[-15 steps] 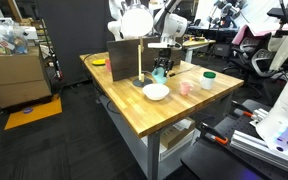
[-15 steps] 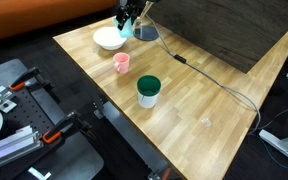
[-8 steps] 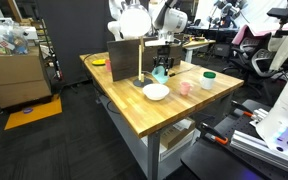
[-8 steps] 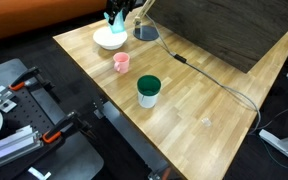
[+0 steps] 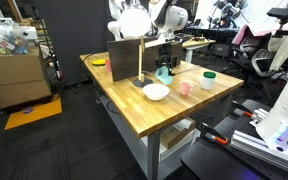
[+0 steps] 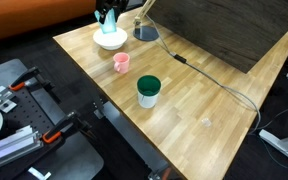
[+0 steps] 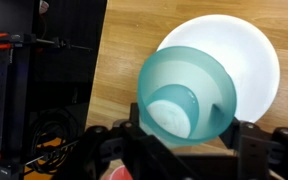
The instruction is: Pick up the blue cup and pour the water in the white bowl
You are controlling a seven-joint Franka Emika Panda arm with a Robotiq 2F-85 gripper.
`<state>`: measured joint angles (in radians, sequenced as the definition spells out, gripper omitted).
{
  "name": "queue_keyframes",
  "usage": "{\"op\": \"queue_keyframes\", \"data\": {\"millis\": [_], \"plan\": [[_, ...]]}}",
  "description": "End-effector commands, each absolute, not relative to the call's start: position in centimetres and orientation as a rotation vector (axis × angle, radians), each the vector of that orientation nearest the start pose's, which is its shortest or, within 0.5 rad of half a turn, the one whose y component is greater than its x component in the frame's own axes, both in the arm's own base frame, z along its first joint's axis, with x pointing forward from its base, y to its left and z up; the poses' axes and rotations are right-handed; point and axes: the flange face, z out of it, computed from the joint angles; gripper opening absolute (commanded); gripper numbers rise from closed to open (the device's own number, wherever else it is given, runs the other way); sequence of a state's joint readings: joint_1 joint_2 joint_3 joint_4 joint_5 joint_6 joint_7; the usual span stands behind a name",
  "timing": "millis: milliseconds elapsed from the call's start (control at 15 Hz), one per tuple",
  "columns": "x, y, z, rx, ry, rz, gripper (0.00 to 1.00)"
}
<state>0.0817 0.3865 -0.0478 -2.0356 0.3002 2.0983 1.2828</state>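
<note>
The gripper [image 7: 188, 142] is clamping the blue cup [image 7: 184, 95], with its fingers [image 7: 252, 140] pressing on opposite sides of the wall near the bottom edge of the wrist view. The blue cup is hanging in the air, clear of the table [image 6: 204, 115], and is sitting over the bowl [image 7: 246, 50]. From the wrist, its rim is overlapping the left part of the bowl. The camera is looking straight into its mouth, down to the pale bottom, but whether water is lying inside cannot be told. In an exterior view the blue cup [image 6: 108, 18] is showing at the top edge of the picture, just above the bowl [image 6: 109, 41]. The bowl is resting upright on the wood near a corner of the table. A pink cup [image 6: 121, 63] is standing just beside the bowl without touching it. A green-topped cup [image 6: 148, 91] is standing farther along, well apart from both. A grey round base [image 6: 145, 33] is lying near the bowl. A dark board [image 6: 224, 35] is rising behind it, and a thin cable [image 6: 219, 85] is trailing across the tabletop.
</note>
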Motion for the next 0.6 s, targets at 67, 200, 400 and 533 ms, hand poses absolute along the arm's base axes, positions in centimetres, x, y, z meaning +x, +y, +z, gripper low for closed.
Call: {"op": "queue_keyframes", "data": {"millis": [67,200,400,533], "plan": [[54.8,3.0,22.5,-2.311,2.137,0.633,0.48],[54.7,2.7,22.4,-2.314,2.186,0.636,0.48],[54.5,1.7,22.6,-2.375,2.298,0.623,0.48],[54.7,1.2,22.8,-2.415,2.321,0.626,0.48]]}}
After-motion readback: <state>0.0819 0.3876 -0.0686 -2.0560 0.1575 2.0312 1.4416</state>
